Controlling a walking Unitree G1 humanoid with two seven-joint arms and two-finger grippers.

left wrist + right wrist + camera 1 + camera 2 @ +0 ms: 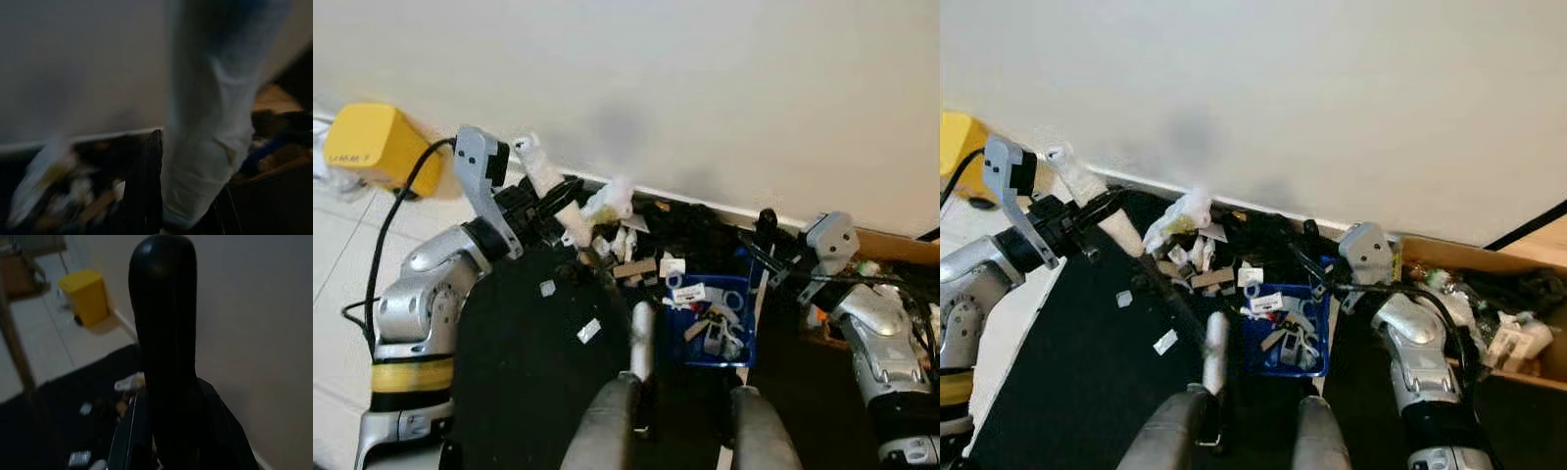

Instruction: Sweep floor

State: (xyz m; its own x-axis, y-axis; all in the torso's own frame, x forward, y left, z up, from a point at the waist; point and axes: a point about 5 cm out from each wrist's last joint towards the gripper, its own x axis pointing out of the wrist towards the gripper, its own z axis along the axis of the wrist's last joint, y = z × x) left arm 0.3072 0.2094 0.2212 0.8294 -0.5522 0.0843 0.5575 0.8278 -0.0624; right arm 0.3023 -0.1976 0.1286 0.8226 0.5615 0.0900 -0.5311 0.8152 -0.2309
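My left gripper [540, 204] is shut on the white-wrapped broom handle [543, 171], which slants down past a pile of litter [626, 253] at the foot of the wall. In the left wrist view the blurred handle [205, 147] lies against a black finger [149, 186]. A blue dustpan [747, 338] holding several scraps sits on the dark mat just right of the pile. My right gripper [781, 266] is shut on the dustpan's black upright handle [766, 223], whose rounded knob [164, 308] looms in the right wrist view. A crumpled white plastic bag tops the pile.
A black mat [519, 382] covers the floor, with two paper scraps [588, 330] lying on it. A yellow bin [372, 147] stands by the wall at the left, with a black cable beside it. A cardboard box [1489, 294] of clutter is at the right. My knees [607, 421] are below.
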